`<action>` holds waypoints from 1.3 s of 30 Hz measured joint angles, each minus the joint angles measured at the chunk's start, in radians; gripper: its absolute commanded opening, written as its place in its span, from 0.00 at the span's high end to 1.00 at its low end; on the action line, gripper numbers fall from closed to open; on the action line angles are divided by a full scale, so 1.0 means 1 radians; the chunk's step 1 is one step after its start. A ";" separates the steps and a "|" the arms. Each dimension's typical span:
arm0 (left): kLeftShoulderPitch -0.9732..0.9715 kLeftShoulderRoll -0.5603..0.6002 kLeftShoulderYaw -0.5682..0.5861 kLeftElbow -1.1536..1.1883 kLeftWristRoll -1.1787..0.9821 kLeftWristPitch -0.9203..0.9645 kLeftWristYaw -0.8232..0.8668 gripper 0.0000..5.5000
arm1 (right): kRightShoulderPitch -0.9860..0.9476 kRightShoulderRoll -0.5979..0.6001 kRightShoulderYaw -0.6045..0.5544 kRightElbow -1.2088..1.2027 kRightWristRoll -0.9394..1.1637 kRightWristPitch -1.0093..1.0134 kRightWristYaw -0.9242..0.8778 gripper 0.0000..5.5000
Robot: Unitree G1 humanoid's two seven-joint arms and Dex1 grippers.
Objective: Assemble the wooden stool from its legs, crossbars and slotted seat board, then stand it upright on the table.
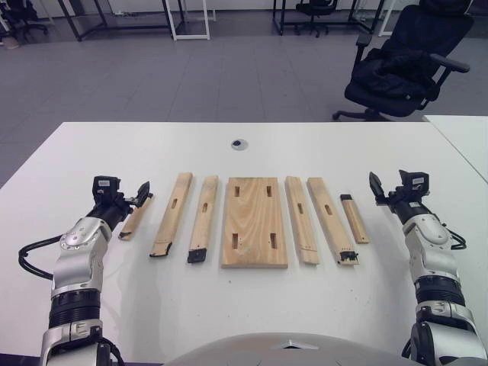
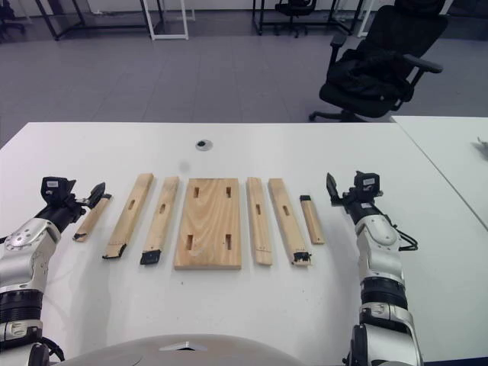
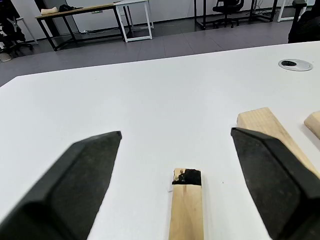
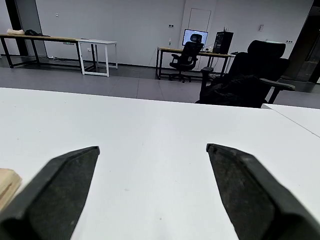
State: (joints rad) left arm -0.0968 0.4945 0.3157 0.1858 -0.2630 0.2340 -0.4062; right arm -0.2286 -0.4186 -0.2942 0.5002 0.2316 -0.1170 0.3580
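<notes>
The slotted seat board [image 1: 255,221] lies flat at the table's middle. Two long legs [image 1: 172,212] [image 1: 203,217] lie to its left and two more [image 1: 301,219] [image 1: 331,219] to its right. A short crossbar [image 1: 134,219] is at the far left, another [image 1: 354,218] at the far right. My left gripper [image 3: 176,134] is open just above the left crossbar [image 3: 186,207], its fingers [image 3: 75,175] straddling the bar's black-tipped far end. My right gripper [image 1: 393,194] is open over bare table, right of the right crossbar, holding nothing. A corner of wood [image 4: 7,182] shows beside its finger.
A round cable grommet [image 1: 240,144] sits in the table behind the parts. A black office chair [image 1: 404,65] stands on the floor beyond the far right corner. A second white table [image 1: 461,141] adjoins on the right. Bare table lies in front of the parts.
</notes>
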 measured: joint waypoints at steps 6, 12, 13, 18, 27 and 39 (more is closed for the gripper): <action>0.019 0.023 0.000 0.000 0.000 0.003 -0.029 0.26 | 0.004 0.006 0.000 -0.002 0.000 0.000 -0.007 0.27; 0.053 0.032 -0.004 0.000 -0.004 0.042 -0.088 0.26 | 0.011 0.008 -0.001 -0.003 0.000 0.000 -0.017 0.27; 0.059 0.034 -0.009 0.000 -0.008 0.055 -0.099 0.30 | 0.011 0.009 -0.001 -0.003 0.000 0.000 -0.018 0.27; 0.091 0.049 -0.043 0.035 0.010 0.135 -0.114 0.45 | 0.012 0.009 -0.003 -0.003 -0.002 -0.002 -0.035 0.27; 0.128 0.078 -0.025 0.032 -0.001 0.137 -0.133 0.74 | 0.012 0.008 -0.004 -0.002 -0.003 -0.002 -0.040 0.27; 0.003 0.021 -0.020 -0.087 -0.053 -0.034 -0.131 0.77 | -0.042 0.078 0.019 -0.350 0.280 0.422 0.013 0.27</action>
State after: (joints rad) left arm -0.0938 0.5155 0.2960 0.0985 -0.3160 0.1998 -0.5377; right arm -0.2706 -0.3410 -0.2754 0.1501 0.5114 0.3055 0.3710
